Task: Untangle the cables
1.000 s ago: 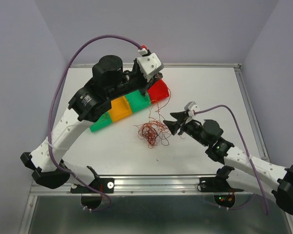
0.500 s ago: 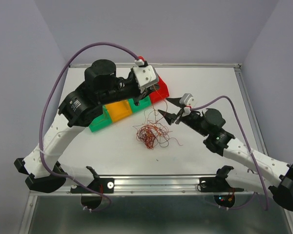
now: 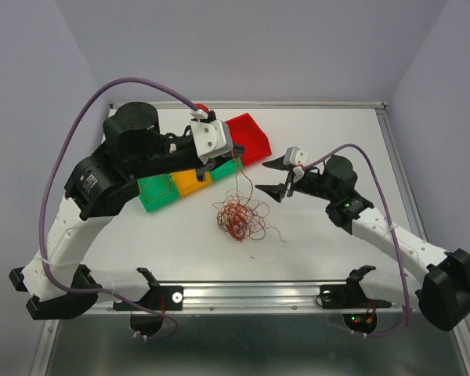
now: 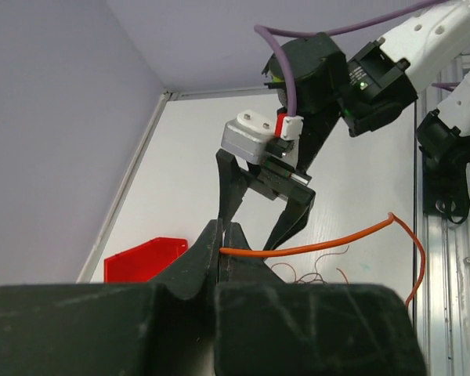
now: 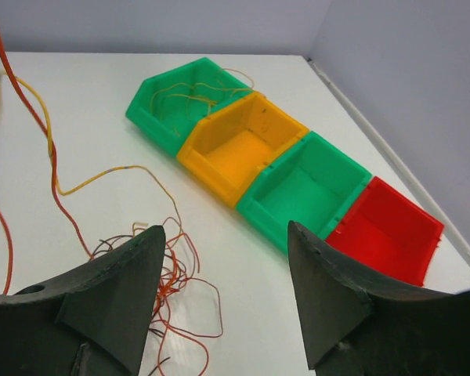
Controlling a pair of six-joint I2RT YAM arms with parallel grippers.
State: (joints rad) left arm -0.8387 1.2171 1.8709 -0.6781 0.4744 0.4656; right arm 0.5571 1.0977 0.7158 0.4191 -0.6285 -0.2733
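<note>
The cables (image 3: 239, 218) lie as a fist-sized tangle of red, orange and dark wires on the white table, also seen low in the right wrist view (image 5: 160, 294). My left gripper (image 3: 233, 159) hovers over the bins, shut on one orange strand (image 4: 321, 245) that runs from its tips (image 4: 222, 235) down to the tangle. My right gripper (image 3: 272, 178) hangs open right of that strand, above and beyond the tangle, with nothing between its fingers (image 5: 223, 231). A red strand (image 5: 31, 117) and a yellow one (image 5: 86, 184) rise at its left.
A row of bins sits at the back left: green (image 5: 192, 98) with a few yellow wires in it, orange (image 5: 243, 145), green (image 5: 309, 184), red (image 5: 388, 227). Lilac arm cables arch over both arms. A metal rail (image 3: 251, 294) edges the table's near side.
My left arm has drawn back to the left, still pinching the orange strand and lifting it from the tangle. My right gripper has moved farther from me and opened wider.
</note>
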